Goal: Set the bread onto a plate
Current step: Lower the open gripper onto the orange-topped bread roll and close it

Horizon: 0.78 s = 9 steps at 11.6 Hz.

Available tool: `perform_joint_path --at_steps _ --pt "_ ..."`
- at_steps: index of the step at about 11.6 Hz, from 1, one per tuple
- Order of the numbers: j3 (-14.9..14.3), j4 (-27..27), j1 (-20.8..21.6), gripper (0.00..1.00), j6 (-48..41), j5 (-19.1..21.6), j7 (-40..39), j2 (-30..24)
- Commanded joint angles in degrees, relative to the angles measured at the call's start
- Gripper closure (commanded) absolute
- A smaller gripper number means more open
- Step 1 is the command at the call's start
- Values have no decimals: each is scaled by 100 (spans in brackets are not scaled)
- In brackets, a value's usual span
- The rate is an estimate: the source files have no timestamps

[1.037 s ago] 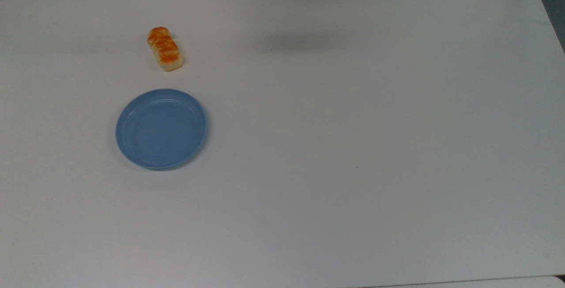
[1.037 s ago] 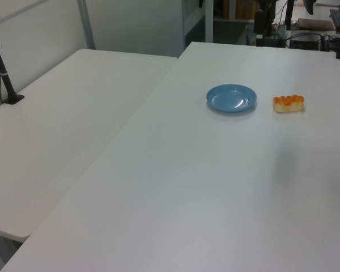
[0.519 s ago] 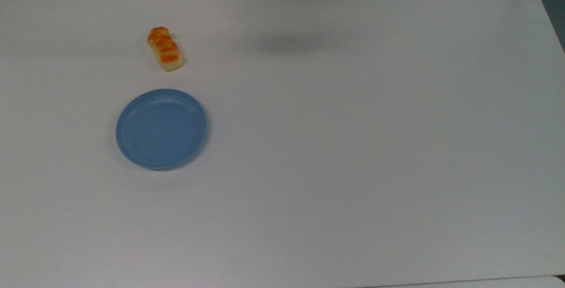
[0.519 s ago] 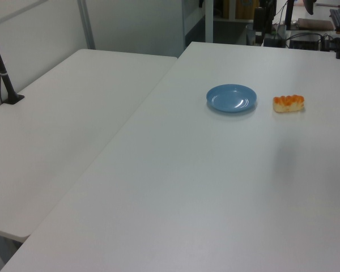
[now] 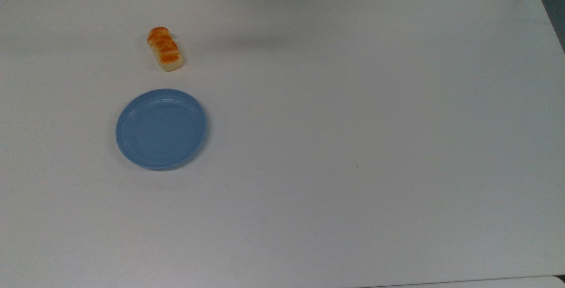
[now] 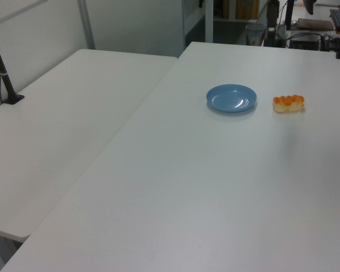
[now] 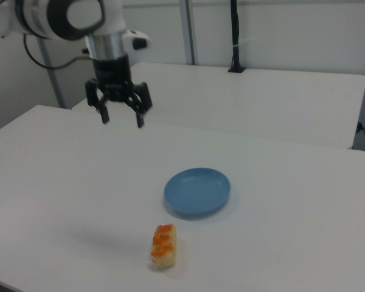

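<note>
The white tabletop (image 5: pixel 353 147) is carrying two things, with a second white table (image 6: pixel 62 130) standing beside it at the left view's left. The robot arm (image 7: pixel 79 24) is reaching in from the right view's upper left, and its gripper (image 7: pixel 121 120) is hanging well above the tabletop with the two dark fingers spread wide apart and nothing between them. The light-blue plate (image 5: pixel 161 129) is lying flat on the tabletop with nothing on it, toward the top view's left. The bread (image 5: pixel 164 49) (image 7: pixel 163 246) is lying on the tabletop near the plate but apart from it, its orange-brown top facing up; in the top view it is sitting above the plate, in the left view it is lying to the plate's right (image 6: pixel 288 103), and in the right view it is resting nearer the camera than the plate. The gripper is staying well apart from both the bread and the plate, farther back and toward the right view's left.
</note>
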Motion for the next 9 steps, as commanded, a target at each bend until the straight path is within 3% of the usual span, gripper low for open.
perform_joint_path --at_steps 1,2,6,9 --pt "17 -1609 -471 0 1378 -297 -768 -354" --pt "17 -2068 -524 0 1784 -725 -899 -354" --pt "17 -3379 -753 0 3131 -1457 -1207 -153" --pt "26 -3549 -789 0 3553 -1529 -1331 496"
